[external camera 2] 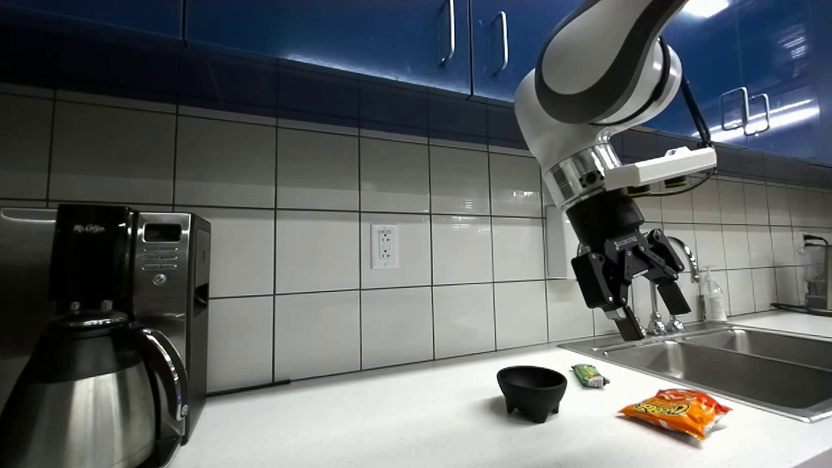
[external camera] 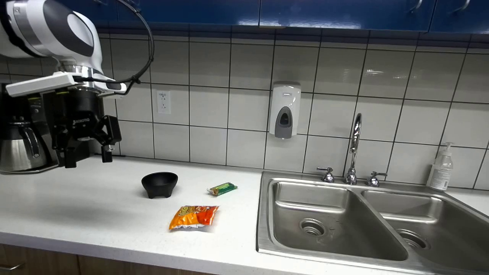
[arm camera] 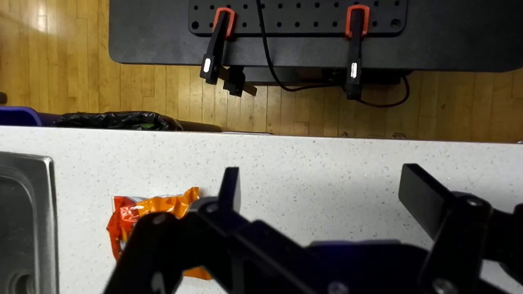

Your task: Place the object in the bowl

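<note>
We are judging that the task is standing at its opening step, the reach towards the pick, since the small green item [external camera: 222, 189] is lying flat on the worktop [external camera: 95, 198], outside the bowl [external camera 2: 532, 398]. In both exterior views the pincer [external camera 2: 652, 312] is hanging above the worktop, and we are seeing it released: its fingers [arm camera: 421, 200] are standing well spread in the wrist view, with nothing held between them. The green item is sitting near the bowl but not touching it, on the side towards the sink [external camera: 265, 214], while the orange-red snack packet [external camera: 194, 217] is lying closer to the front edge of the worktop. The green item is not showing in the wrist view, so we are guessing that the pincer is not hovering squarely over it. For the next move, we are therefore counting on a sideways shift before any descent, with the pincer then turning so that its fingers are straddling the narrow width of the item rather than its length. Because the item is lying so low, we are expecting the fingers to be finishing close to the worktop, and we are wanting a gentle squeeze there, clear of the packet. Only after a lift are we picturing the carry across to the bowl and a release over its mouth
</note>
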`<state>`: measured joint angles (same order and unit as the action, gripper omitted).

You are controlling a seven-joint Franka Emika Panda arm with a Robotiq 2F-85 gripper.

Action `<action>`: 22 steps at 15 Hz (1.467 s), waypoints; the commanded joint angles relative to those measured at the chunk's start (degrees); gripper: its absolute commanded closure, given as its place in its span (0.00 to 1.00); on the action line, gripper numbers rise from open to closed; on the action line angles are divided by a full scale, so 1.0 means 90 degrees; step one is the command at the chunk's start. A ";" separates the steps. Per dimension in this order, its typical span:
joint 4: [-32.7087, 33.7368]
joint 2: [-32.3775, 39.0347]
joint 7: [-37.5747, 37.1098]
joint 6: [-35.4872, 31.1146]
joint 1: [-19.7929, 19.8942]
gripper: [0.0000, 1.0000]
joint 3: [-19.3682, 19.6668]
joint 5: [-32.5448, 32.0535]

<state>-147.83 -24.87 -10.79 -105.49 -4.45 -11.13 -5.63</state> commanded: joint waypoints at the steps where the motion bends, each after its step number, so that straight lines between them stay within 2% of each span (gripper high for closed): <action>1: 0.0136 0.0387 -0.0290 -0.0366 0.0163 0.00 0.0272 0.0022; 11: 0.0794 0.1381 -0.0426 -0.1378 0.0561 0.00 0.0934 0.0129; 22: 0.2192 0.2758 -0.0294 -0.2001 0.0938 0.00 0.1641 0.0251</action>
<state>-132.66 -4.45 -13.54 -122.54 3.05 2.98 -4.45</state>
